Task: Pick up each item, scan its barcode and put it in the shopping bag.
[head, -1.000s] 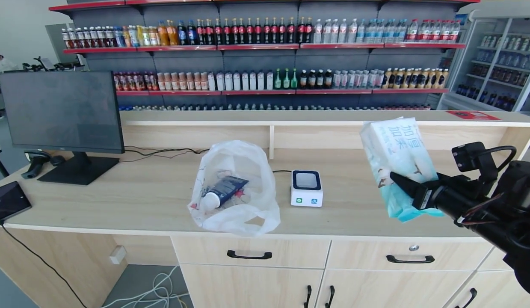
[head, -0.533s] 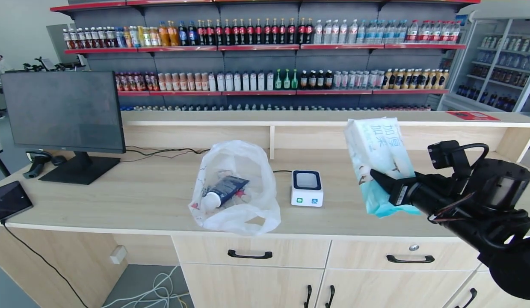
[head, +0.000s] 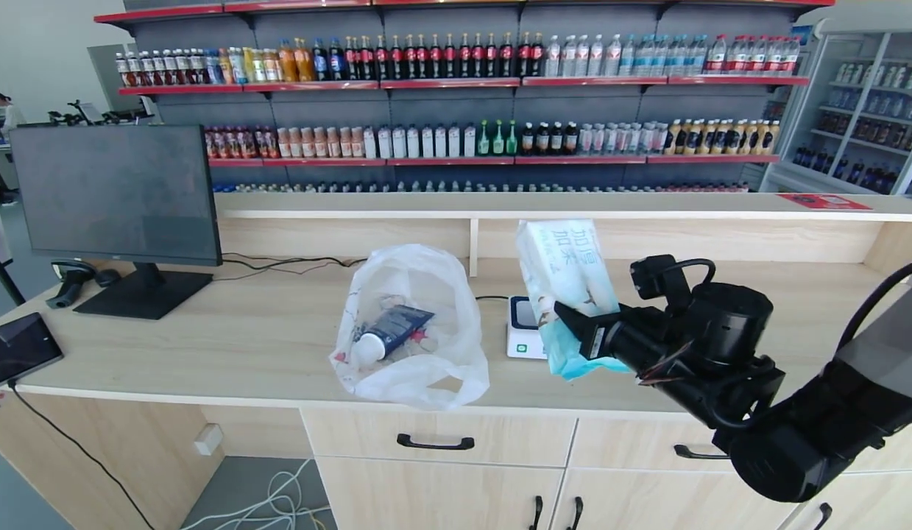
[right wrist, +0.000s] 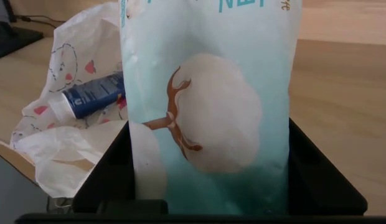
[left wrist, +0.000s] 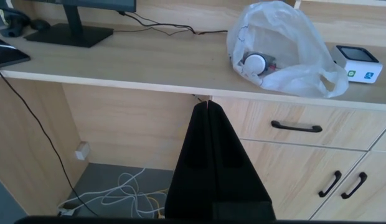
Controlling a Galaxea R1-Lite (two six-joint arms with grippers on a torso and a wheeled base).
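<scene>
- Right claw point(head: 571, 324) is pinching the lower part of a tissue pack point(head: 562, 269), with one finger on either side of it.
- We see the pack held up off the counter point(head: 242, 331), roughly upright with a slight tilt. The light blue end is at the bottom and the white end is up top.
- From the head view the pack covers the right side of the white scanner point(head: 522, 338). We can't tell how far it hangs from the scanner's window.
- Bag point(head: 411, 324) is thin whitish plastic. It sits on the counter near the front edge, just left of the scanner and close beside the pack.
- Inside the bag we can make out a dark blue tube point(head: 389, 331) with a white cap, lying on its side.
- Left claw point(left wrist: 207, 109) has its fingers pressed together with nothing between them. It's down low in front of the counter, below the edge, pointing at the cabinet front next to the drawers point(left wrist: 299, 127).
- Other stuff: a dark monitor point(head: 121, 191) on the left of the counter, a tablet point(head: 18, 350) at the front left corner, and shelves point(head: 456, 81) of bottles behind.
</scene>
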